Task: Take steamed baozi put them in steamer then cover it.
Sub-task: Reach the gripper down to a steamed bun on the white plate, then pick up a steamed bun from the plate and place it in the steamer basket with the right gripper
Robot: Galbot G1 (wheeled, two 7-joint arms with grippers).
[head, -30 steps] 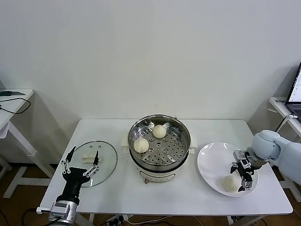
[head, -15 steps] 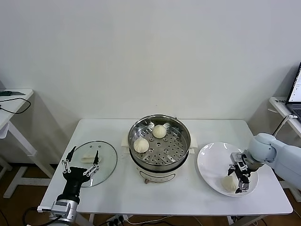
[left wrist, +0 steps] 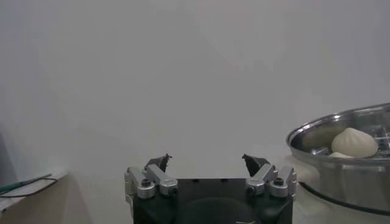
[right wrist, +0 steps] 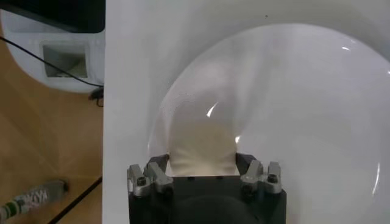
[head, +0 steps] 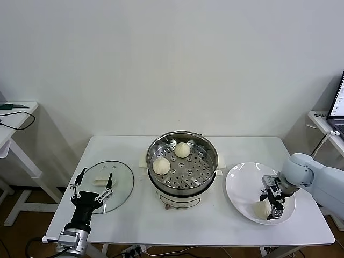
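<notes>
Right wrist view: right tool (right wrist: 202,159) fingers touch both sides of a baozi (right wrist: 204,152) on the white plate (right wrist: 317,103). Left tool (head: 92,185) spread apart over the cover (head: 119,181) on the surface (head: 215,226). Two baozi (head: 161,165) in the steamer (head: 207,153).

No readable text, label, brand or number anywhere on the steamer (head: 183,161), the plate (head: 242,185) or the cover (head: 110,183). One marking only: dark lettering on a pale cylindrical object (right wrist: 27,198) lying on the floor in the right wrist view (too small and blurred to make out).
</notes>
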